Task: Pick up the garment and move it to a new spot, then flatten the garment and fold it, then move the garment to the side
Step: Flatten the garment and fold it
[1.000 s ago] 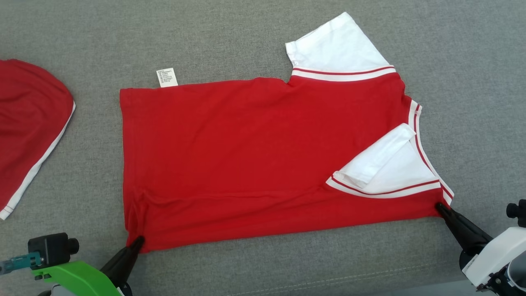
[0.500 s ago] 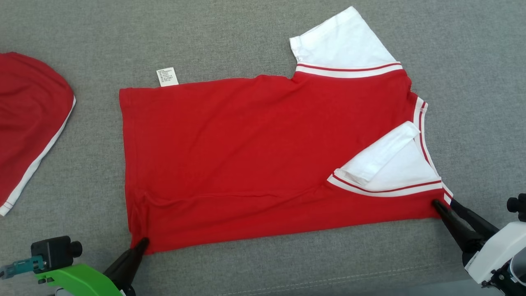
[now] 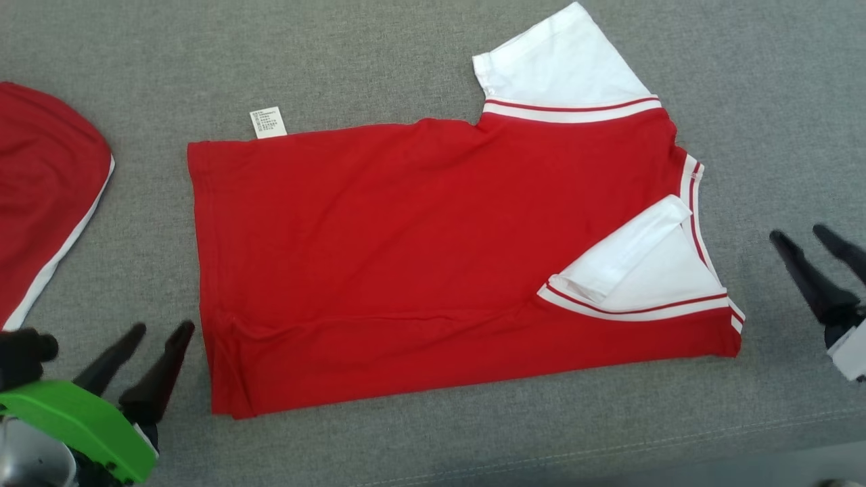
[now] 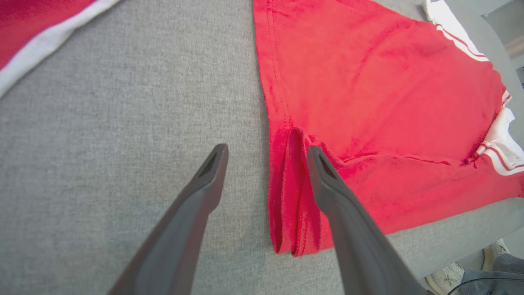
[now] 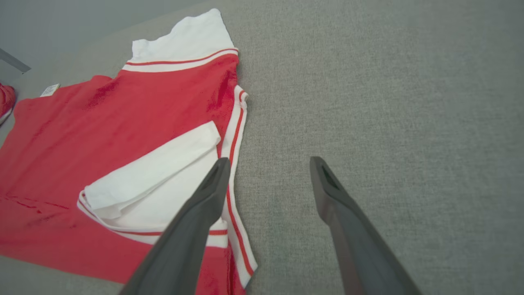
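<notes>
We see red garment [image 3: 433, 257], white sleeves, lying flat on grey bench [image 3: 406, 54], one sleeve folded onto body. Left pincer [image 3: 164, 327] spread wide, empty, just beside garment's near-left corner. Right pincer [image 3: 798, 232] spread wide, empty, off garment's right edge. Second red cloth [image 3: 47, 196] left of garment, apart.

A grey woven fabric surface [image 3: 406, 54] is spread across the scene, and a stitched seam [image 3: 643, 449] is seen running along its near edge. Below that edge a strip of darker, smoother floor [image 3: 744, 473] is shown. Beyond the far edge a plain pale grey area [image 5: 61, 24] is seen; whether floor or wall cannot be told. A person's pale shoe [image 4: 447, 278] and dark trouser leg [image 4: 495, 274] are seen beside the surface. The scene is lit softly and evenly.
</notes>
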Motion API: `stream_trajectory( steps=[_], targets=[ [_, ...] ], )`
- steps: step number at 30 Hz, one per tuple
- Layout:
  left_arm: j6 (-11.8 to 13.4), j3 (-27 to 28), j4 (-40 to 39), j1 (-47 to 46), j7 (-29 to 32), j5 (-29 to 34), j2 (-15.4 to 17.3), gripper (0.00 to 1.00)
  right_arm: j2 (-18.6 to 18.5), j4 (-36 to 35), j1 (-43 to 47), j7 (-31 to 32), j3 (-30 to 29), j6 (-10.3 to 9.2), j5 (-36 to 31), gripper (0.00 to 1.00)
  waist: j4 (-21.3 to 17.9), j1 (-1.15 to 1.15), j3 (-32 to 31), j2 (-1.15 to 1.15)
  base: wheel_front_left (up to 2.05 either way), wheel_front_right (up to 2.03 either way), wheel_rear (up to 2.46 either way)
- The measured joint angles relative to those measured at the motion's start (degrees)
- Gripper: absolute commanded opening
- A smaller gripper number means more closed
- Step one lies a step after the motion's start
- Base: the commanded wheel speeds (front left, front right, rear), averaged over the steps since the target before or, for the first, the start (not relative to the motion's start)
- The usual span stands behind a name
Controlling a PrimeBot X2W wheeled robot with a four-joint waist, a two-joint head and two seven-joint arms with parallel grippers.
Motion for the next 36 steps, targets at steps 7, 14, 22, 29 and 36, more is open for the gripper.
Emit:
stream_trajectory(
  steps=[7,14,22,29,36],
  targets=[
    [-1.9,-0.2,-1.2,-12.6,0.9,1.7,2.9,1.00,-1.7,-3.4,-14.0,-0.4,-2.1,-1.01,-6.0,1.00,0.5,0.00,2.4,0.00,0.00,0.00,0.00],
    [-3.6,-6.5,4.9,-22.8,2.1,3.4,-0.3,1.00,1.0,-3.1,-21.1,1.2,3.2,-0.48,-9.3,1.00,1.6,0.00,5.3,0.00,0.00,0.00,0.00],
    [-3.9,-7.9,13.6,-29.7,1.1,4.8,-3.5,1.00,1.8,-0.8,-26.0,3.0,5.0,-0.23,-10.8,1.00,2.9,0.00,8.0,0.00,0.00,0.00,0.00],
    [-4.2,-8.0,18.9,-35.8,-0.3,5.9,-5.3,1.00,2.0,0.6,-30.1,3.6,5.6,0.16,-12.7,1.00,2.9,0.00,10.0,0.00,0.00,0.00,0.00],
    [-5.5,-9.4,25.7,-40.4,-1.3,6.7,-6.5,1.00,3.1,2.6,-30.9,4.0,7.1,0.68,-13.2,1.00,2.5,0.01,11.6,0.00,0.00,0.00,0.00]
  ],
)
